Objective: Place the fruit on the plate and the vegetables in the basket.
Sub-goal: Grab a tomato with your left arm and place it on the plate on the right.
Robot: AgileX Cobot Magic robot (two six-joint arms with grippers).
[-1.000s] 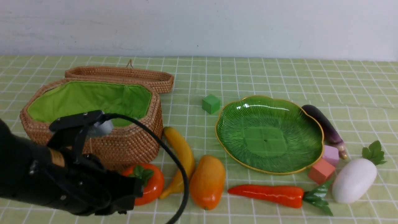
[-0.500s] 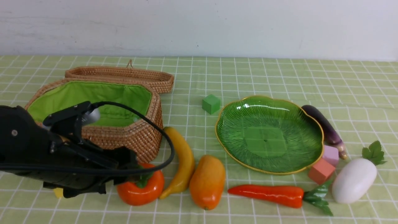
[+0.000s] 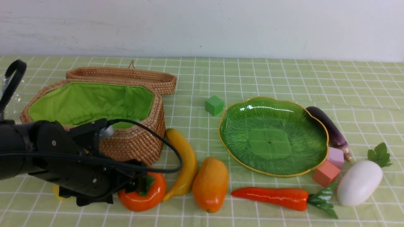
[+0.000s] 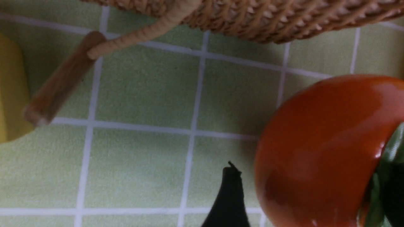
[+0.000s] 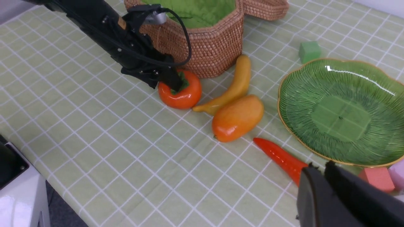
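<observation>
The persimmon (image 3: 145,197) rests on the cloth in front of the basket (image 3: 132,145). My left gripper (image 3: 139,184) stands open astride it, one finger (image 4: 228,195) just clear of its side and the other over its green cap. Banana (image 3: 186,157) and mango (image 3: 210,184) lie to its right. The carrot (image 3: 271,197), radish (image 3: 359,183) and eggplant (image 3: 328,126) lie around the bare green plate (image 3: 271,110). In the right wrist view my right gripper (image 5: 318,167) is shut and holds nothing, hanging above the carrot (image 5: 277,156) near the plate (image 5: 337,116).
The basket's lid (image 3: 126,77) lies open behind it, and its wooden toggle (image 4: 60,85) hangs by the persimmon. A green cube (image 3: 214,105), a pink cube (image 3: 326,172) and a lilac cube (image 3: 335,156) sit near the plate. A yellow block (image 3: 56,192) lies behind my left arm.
My left gripper has opened wide and come down so that its fingers straddle the persimmon. The right gripper stays shut.
</observation>
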